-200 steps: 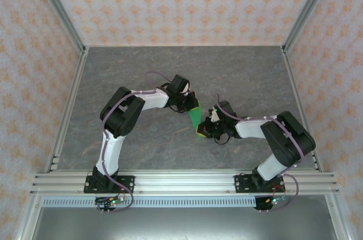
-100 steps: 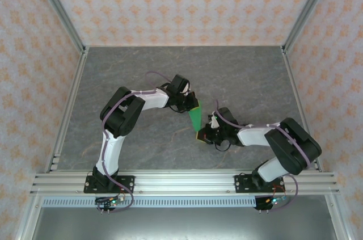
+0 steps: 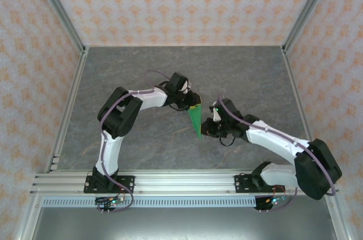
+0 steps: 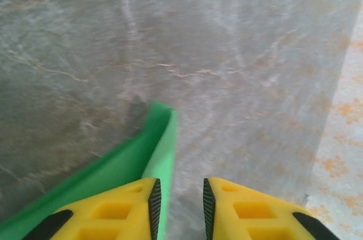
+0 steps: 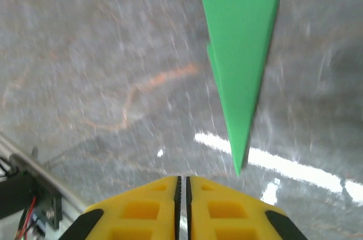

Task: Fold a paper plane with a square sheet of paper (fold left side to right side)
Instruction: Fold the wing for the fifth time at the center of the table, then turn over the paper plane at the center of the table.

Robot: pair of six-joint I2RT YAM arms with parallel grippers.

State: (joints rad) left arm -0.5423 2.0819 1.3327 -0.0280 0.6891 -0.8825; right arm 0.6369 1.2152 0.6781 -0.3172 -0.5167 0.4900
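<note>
Inward, arms bent: left claw (image 3: 194, 105), right claw (image 3: 203, 130) beside paper plane (image 3: 196, 118)

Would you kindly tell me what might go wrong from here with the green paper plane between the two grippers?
1. The left gripper has its jaws apart, and the paper plane lies against just one finger, so it may slip free and tip onto the table.
2. The right gripper is shut, with the plane's tip just ahead and off to one side; pushing forward like that would likely crumple the tip rather than grasp it.
</note>
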